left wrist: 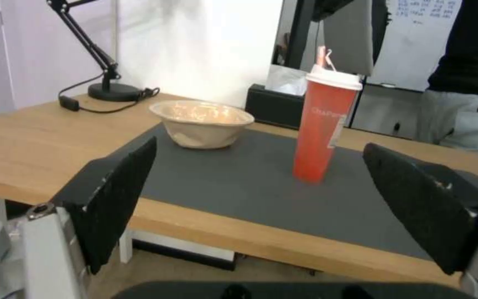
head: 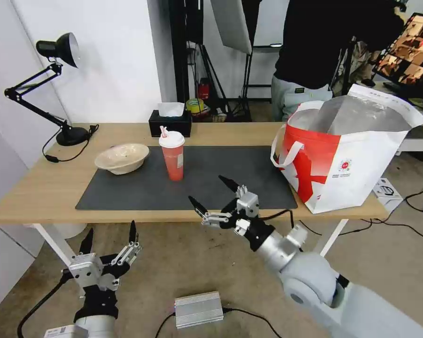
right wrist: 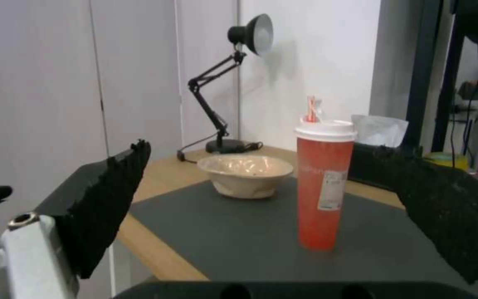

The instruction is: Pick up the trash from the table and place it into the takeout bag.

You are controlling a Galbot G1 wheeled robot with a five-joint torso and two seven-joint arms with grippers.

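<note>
On the table [head: 42,188], mat [head: 141,188]; both tools, left [head: 110,239] and right [head: 216,192], gape empty.

White walls, black desk lamp [head: 56,49], worn beige floor – perhaps carpet, monitor [head: 411,51]

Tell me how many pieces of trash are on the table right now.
2: a beige paper-pulp bowl at the mat's left end, a red drink cup upright beside it. More may be hidden inside the takeout bag.
</note>
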